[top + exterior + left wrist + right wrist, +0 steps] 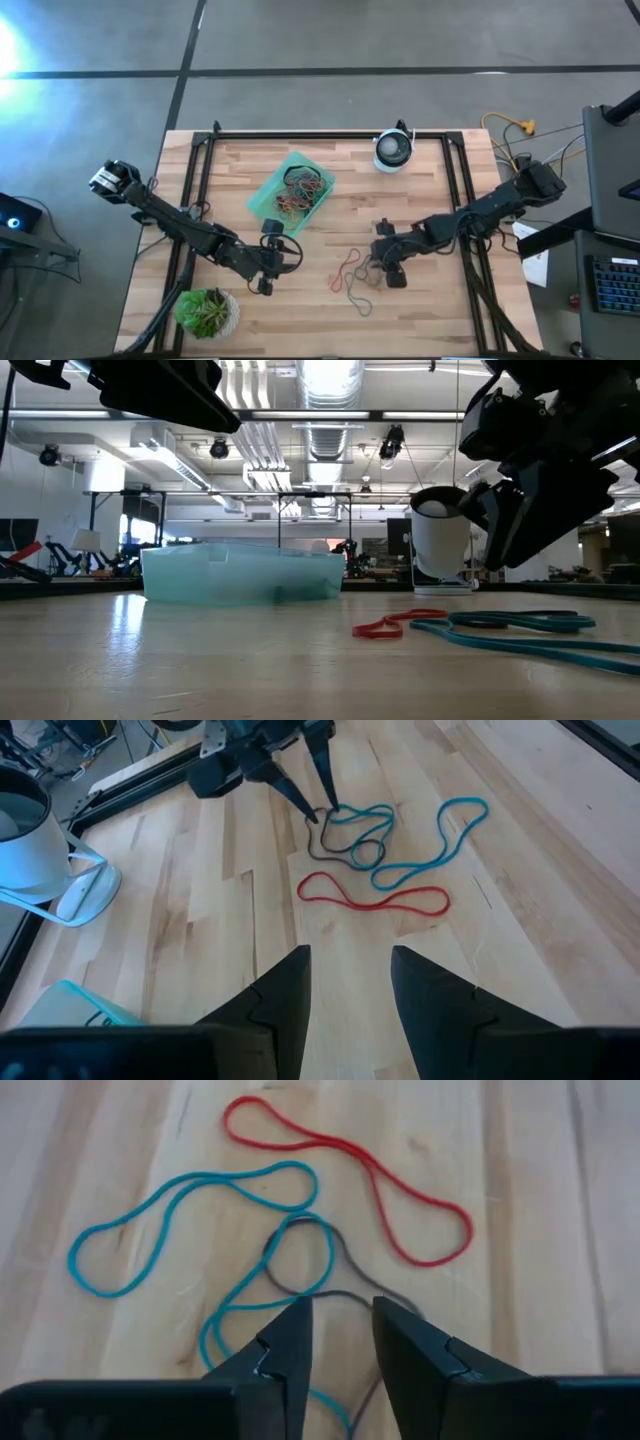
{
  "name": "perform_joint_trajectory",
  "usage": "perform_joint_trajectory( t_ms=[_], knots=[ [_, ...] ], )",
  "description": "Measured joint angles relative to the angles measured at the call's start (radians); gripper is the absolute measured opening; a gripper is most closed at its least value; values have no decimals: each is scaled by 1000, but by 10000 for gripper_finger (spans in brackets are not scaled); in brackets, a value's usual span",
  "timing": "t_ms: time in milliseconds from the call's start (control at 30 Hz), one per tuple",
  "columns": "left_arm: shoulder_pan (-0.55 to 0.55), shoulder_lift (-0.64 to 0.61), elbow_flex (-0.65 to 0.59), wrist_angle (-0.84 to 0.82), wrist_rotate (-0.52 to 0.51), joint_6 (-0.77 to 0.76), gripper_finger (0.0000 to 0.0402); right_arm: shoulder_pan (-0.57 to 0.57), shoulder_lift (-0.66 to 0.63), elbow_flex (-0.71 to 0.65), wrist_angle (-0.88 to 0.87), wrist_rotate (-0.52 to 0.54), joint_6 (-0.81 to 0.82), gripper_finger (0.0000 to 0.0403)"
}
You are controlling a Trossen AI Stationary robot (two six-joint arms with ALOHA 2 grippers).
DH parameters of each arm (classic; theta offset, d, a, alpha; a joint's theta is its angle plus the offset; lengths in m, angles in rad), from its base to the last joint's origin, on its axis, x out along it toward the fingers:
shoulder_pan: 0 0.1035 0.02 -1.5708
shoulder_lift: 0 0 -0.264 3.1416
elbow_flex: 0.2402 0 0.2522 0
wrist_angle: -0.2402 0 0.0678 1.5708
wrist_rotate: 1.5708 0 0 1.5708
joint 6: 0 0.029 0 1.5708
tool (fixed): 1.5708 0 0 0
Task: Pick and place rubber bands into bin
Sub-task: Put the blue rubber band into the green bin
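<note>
High view: the bin point(262, 196) sits tilted left of the table's point(430, 310) middle, toward the far side, with a tangle of bands point(303, 190) inside it. Three loose bands lie on the wood near the middle, to the bin's right and nearer: a red band point(350, 1170), a teal band point(180, 1220) and a grey band point(300, 1280), the teal and grey crossing each other and the red just beside them. The right gripper point(340, 1335) is low over this group from the right, its fingers point(285, 1342) apart with a narrow gap, their tips over the crossing teal and grey loops; nothing is pinched between them. The left gripper point(345, 985) waits to the left of the bands, near the bin's near corner, fingers apart and empty. A white round device point(393, 150) stands at the far edge, and a potted plant point(206, 312) at the near left corner.
</note>
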Motion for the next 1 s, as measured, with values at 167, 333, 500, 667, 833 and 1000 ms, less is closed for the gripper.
perform_joint_trajectory(
  t_ms=[167, 333, 500, 667, 833, 1000],
  knots=[
    [0, 0, 0, 0, 0, 0, 125, 1, 16, -2, 0, -15, 21, 119],
    [0, 0, 0, 0, 0, 0, 125, 0, 100, -4, 4, -7, 12, 132],
    [0, 0, -1, 1, 0, 0, 125, 1, 171, 5, 23, 0, -7, 142],
    [0, 0, -1, 1, 0, 0, 125, 1, 170, 4, 24, 23, -7, 141],
    [0, 0, -1, 1, 0, 0, 125, 0, 114, -2, -4, 41, -19, 129],
    [0, 0, -2, 0, 0, 0, 125, 0, 51, -4, 0, 41, -29, 120]
  ],
)
